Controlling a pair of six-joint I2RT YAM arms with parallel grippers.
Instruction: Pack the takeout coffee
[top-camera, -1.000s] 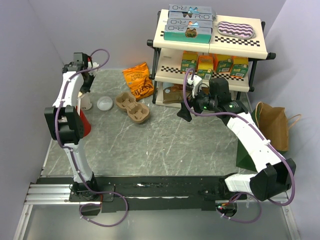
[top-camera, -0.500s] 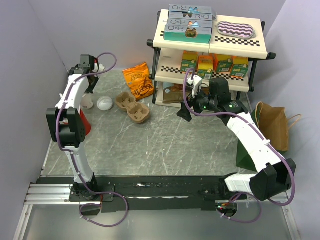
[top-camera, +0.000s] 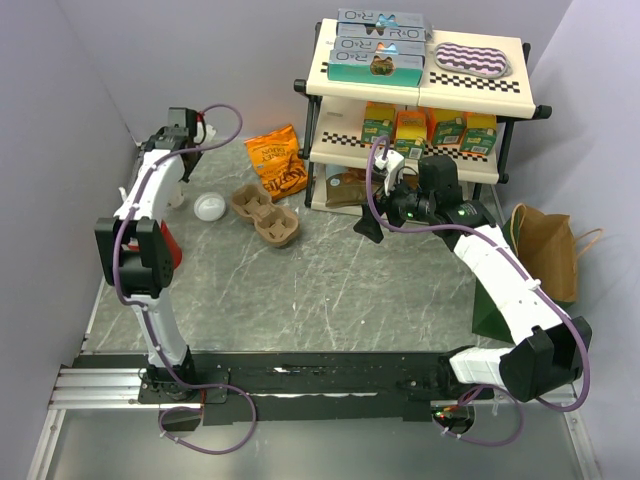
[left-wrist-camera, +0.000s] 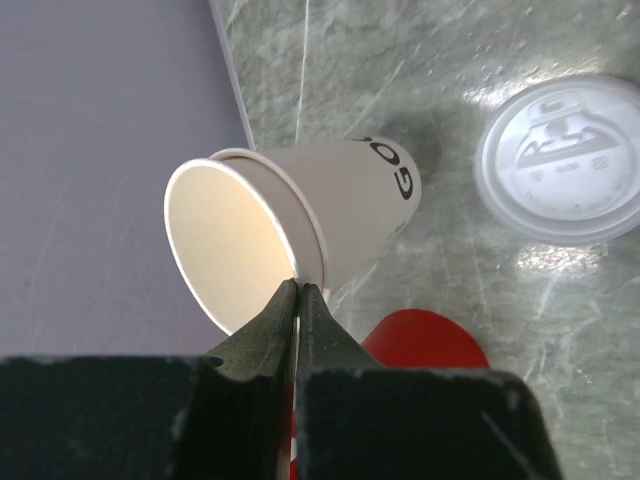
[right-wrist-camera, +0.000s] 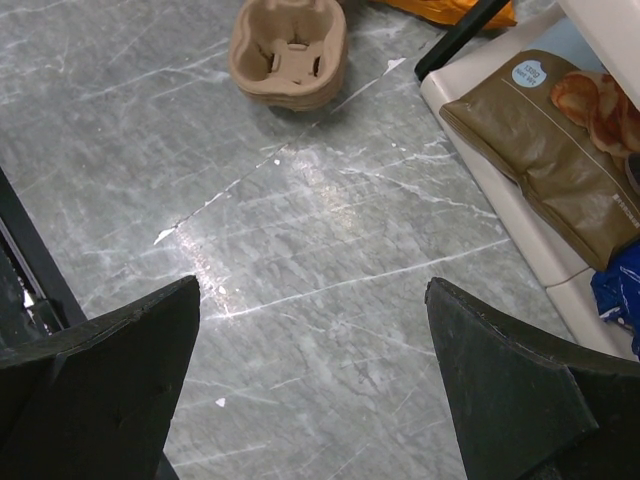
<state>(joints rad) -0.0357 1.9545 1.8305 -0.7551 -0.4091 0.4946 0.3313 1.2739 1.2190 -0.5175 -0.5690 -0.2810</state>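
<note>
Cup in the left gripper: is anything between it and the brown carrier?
Only the white lid, lying flat between the cup, pinched at its rim by the left gripper, and the carrier. Nothing taller stands there.

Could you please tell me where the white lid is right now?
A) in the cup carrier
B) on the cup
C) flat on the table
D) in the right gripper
C: the lid lies flat on the table beside the open cup, whose rim the left gripper pinches.
</note>
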